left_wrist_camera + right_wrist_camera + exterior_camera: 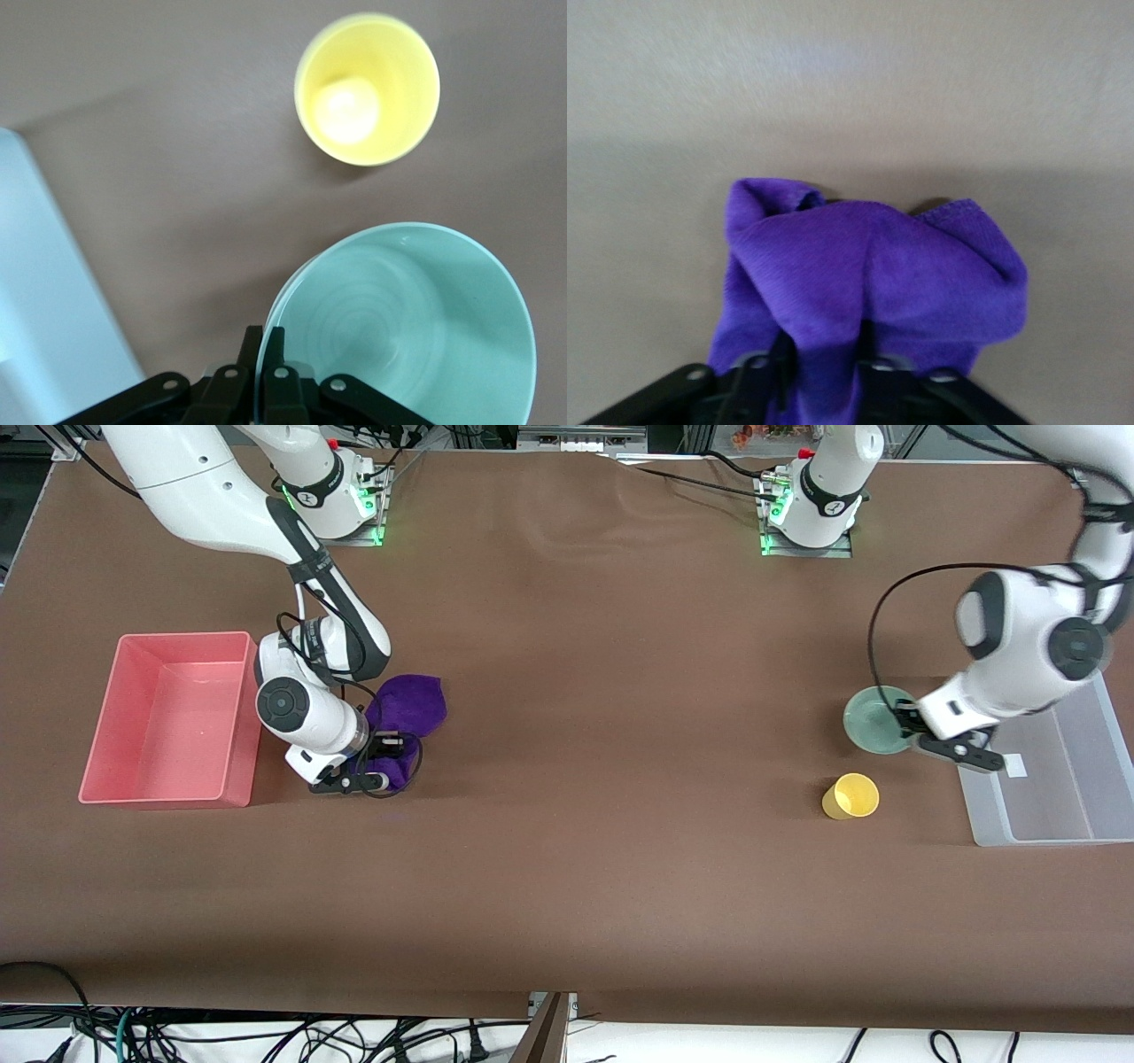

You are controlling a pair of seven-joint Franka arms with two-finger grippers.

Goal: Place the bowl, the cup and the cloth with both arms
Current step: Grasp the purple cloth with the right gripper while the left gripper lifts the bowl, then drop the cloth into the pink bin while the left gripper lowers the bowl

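The pale green bowl (873, 722) sits toward the left arm's end of the table, beside the clear bin. My left gripper (912, 731) is shut on the bowl's rim, one finger inside and one outside; the left wrist view shows the gripper (266, 350) and bowl (407, 328). The yellow cup (852, 795) stands upright, nearer the front camera than the bowl, and shows in the left wrist view (368, 88). The purple cloth (412, 701) lies beside the pink bin. My right gripper (376, 760) is closing on a bunched fold of it; the right wrist view shows the gripper (824, 354) and cloth (877, 266).
A pink rectangular bin (177, 726) stands at the right arm's end of the table. A clear plastic bin (1063, 797) stands at the left arm's end, under the left arm's wrist, and its edge shows in the left wrist view (44, 292). Brown table covering spans the middle.
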